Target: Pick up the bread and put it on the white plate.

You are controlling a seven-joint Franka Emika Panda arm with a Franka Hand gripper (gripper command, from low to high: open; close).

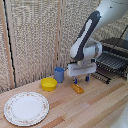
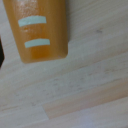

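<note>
Hand point(image 1: 81, 78) hovered directly above loaf point(image 1: 77, 88), fingers parted, empty; loaf's long axis ran diagonally on worktop point(image 1: 90, 107).

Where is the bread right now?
In the exterior view the bread lies on the wooden table, just below the pincer, to the exterior view's right of the yellow bowl.

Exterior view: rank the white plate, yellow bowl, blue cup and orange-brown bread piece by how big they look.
1. Large round white plate with speckled rim.
2. Small round yellow bowl.
3. Blue cup, close to the bowl in apparent size, so this order is unsure.
4. Small oblong orange-brown bread piece, clearly smallest.
</note>
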